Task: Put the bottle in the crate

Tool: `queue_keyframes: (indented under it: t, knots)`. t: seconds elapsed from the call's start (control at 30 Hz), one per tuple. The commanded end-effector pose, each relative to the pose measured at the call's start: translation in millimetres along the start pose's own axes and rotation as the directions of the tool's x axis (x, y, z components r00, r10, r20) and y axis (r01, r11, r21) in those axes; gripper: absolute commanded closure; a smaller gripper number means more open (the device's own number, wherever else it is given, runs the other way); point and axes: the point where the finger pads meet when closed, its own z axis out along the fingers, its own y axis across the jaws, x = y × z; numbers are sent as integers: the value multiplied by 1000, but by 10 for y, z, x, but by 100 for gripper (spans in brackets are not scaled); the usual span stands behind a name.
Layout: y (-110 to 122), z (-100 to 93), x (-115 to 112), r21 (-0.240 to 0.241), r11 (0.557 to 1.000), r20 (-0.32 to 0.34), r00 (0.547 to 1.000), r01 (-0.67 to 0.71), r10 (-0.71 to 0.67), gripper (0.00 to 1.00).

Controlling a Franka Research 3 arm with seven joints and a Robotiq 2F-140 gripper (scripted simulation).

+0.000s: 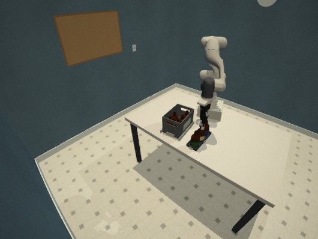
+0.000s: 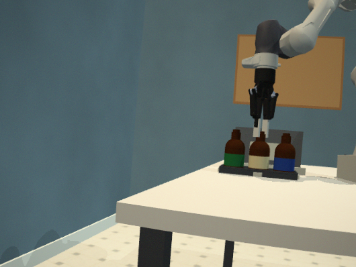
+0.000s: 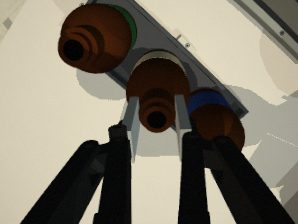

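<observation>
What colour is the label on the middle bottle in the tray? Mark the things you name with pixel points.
The middle bottle (image 2: 258, 151) (image 3: 159, 85) has a cream label (image 2: 258, 162), clearest in the exterior view.

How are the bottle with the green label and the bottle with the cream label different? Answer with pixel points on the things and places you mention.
The green-labelled bottle (image 1: 195, 139) (image 2: 234, 149) (image 3: 97, 37) has a green band, while the cream-labelled bottle (image 1: 201, 135) (image 2: 258, 155) (image 3: 157, 80) has a cream one. The green-labelled bottle stands at one end of the tray (image 1: 196, 148) (image 2: 279, 174) (image 3: 145, 25); the cream-labelled bottle is in the middle. The gripper (image 1: 203, 127) (image 2: 260, 135) (image 3: 157, 108) is around the cream-labelled bottle's neck, but not the green-labelled bottle's. Both are brown and upright.
</observation>
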Motion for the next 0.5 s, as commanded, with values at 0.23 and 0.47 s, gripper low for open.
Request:
queue_keyframes:
  t: [0.23,0.47]
  knots:
    - [16,11,9,-2,1000,-1,1000,-3,3,100]
    - [17,-5,9,-2,1000,-1,1000,-3,3,100]
